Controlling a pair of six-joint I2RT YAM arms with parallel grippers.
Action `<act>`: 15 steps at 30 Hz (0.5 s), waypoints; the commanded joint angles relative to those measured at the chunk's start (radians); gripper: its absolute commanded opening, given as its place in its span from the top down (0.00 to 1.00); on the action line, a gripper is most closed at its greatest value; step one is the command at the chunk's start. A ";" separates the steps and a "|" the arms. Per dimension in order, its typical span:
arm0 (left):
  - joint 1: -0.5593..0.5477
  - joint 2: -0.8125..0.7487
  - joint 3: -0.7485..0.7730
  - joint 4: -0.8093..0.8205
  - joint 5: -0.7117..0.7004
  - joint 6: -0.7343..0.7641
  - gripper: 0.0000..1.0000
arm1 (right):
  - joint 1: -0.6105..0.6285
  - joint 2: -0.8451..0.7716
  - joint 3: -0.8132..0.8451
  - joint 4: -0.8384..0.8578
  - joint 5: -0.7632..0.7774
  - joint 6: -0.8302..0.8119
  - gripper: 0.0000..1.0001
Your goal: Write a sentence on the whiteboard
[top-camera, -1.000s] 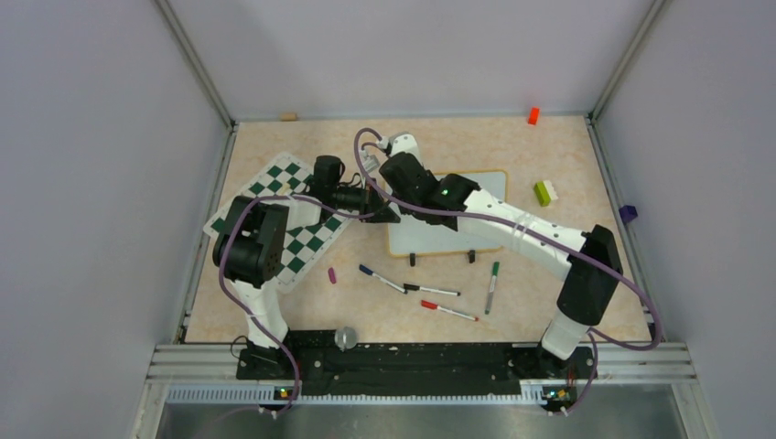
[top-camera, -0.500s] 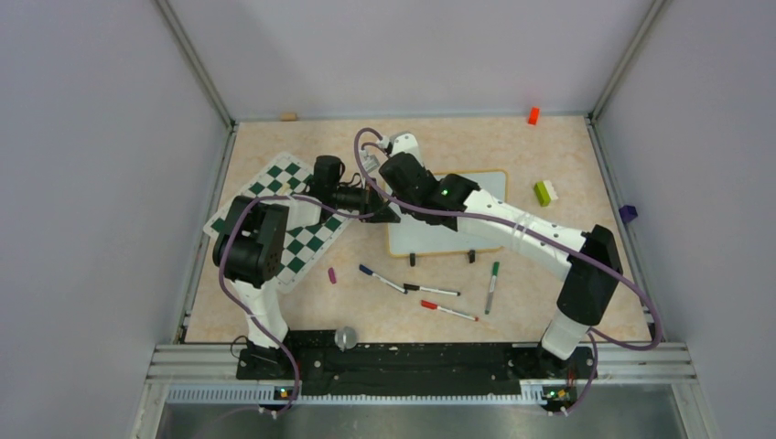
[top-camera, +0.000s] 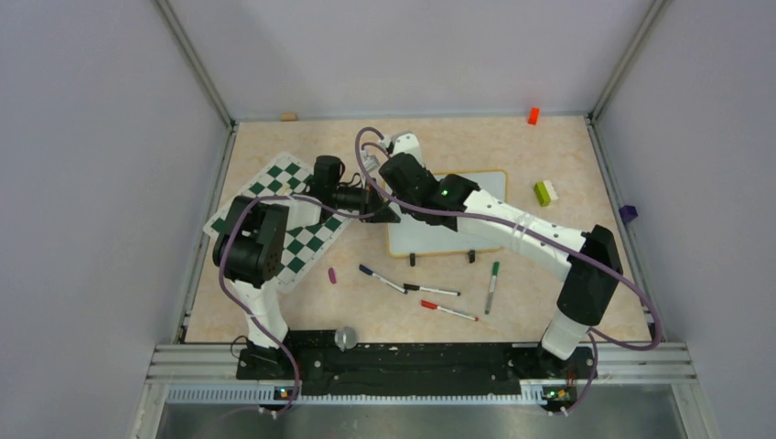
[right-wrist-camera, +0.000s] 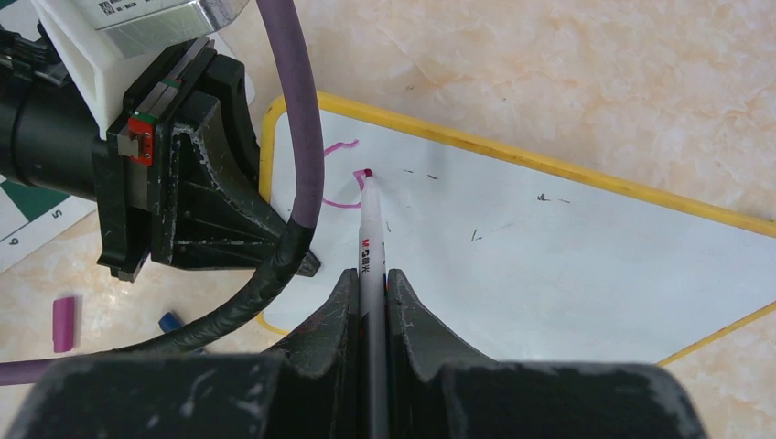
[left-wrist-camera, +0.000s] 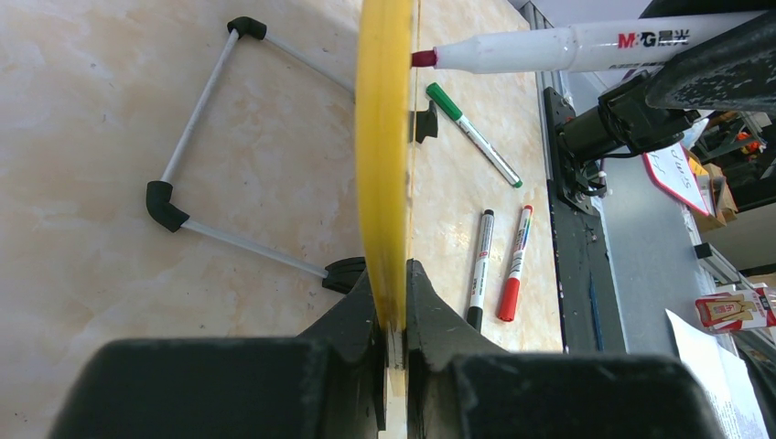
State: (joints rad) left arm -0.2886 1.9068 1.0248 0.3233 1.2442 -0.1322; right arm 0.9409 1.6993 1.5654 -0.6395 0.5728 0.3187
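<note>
The whiteboard point(top-camera: 490, 186) stands tilted on the table with a yellow frame and two black clips on its near edge. My left gripper point(top-camera: 392, 217) is shut on its left edge; the left wrist view shows the yellow edge point(left-wrist-camera: 384, 137) clamped between the jaws of the left gripper point(left-wrist-camera: 393, 294). My right gripper point(right-wrist-camera: 371, 279) is shut on a white marker point(right-wrist-camera: 369, 233), also seen in the left wrist view point(left-wrist-camera: 567, 46). Its tip touches the board point(right-wrist-camera: 549, 247) near the corner. Of the sentence, only a curved purple stroke point(right-wrist-camera: 339, 174) shows.
The green-and-white chessboard mat point(top-camera: 274, 210) lies left of the board. Blue point(top-camera: 380, 278), black point(top-camera: 432, 290), red point(top-camera: 448, 311) and green point(top-camera: 492, 285) markers lie in front of it, with a purple cap point(top-camera: 331, 274). A green-white block point(top-camera: 545, 192) sits to the right. A grey wire stand point(left-wrist-camera: 229, 165) lies under the board.
</note>
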 commanded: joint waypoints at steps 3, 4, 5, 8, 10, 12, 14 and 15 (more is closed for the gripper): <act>-0.010 -0.010 -0.010 -0.016 0.007 0.052 1.00 | -0.004 -0.018 -0.013 -0.012 0.052 0.015 1.00; -0.010 -0.010 -0.011 -0.016 0.006 0.051 1.00 | -0.005 -0.020 -0.018 -0.012 0.052 0.016 1.00; -0.010 -0.009 -0.011 -0.016 0.006 0.052 1.00 | -0.005 -0.022 -0.021 -0.012 0.051 0.016 1.00; -0.011 -0.010 -0.011 -0.016 0.006 0.051 1.00 | -0.004 -0.031 -0.038 -0.012 0.046 0.016 1.00; -0.010 -0.009 -0.010 -0.016 0.006 0.052 1.00 | -0.004 -0.039 -0.052 -0.012 0.044 0.019 1.00; -0.010 -0.009 -0.011 -0.015 0.005 0.052 1.00 | -0.004 -0.045 -0.065 -0.012 0.041 0.024 1.00; -0.009 -0.009 -0.011 -0.016 0.006 0.052 1.00 | -0.005 -0.051 -0.078 -0.012 0.033 0.029 1.00; -0.009 -0.009 -0.010 -0.016 0.006 0.051 1.00 | -0.005 -0.053 -0.085 -0.012 0.029 0.032 1.00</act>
State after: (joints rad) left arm -0.2886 1.9068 1.0248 0.3222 1.2434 -0.1322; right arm 0.9409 1.6711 1.5097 -0.6422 0.5766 0.3363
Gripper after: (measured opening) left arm 0.088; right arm 0.091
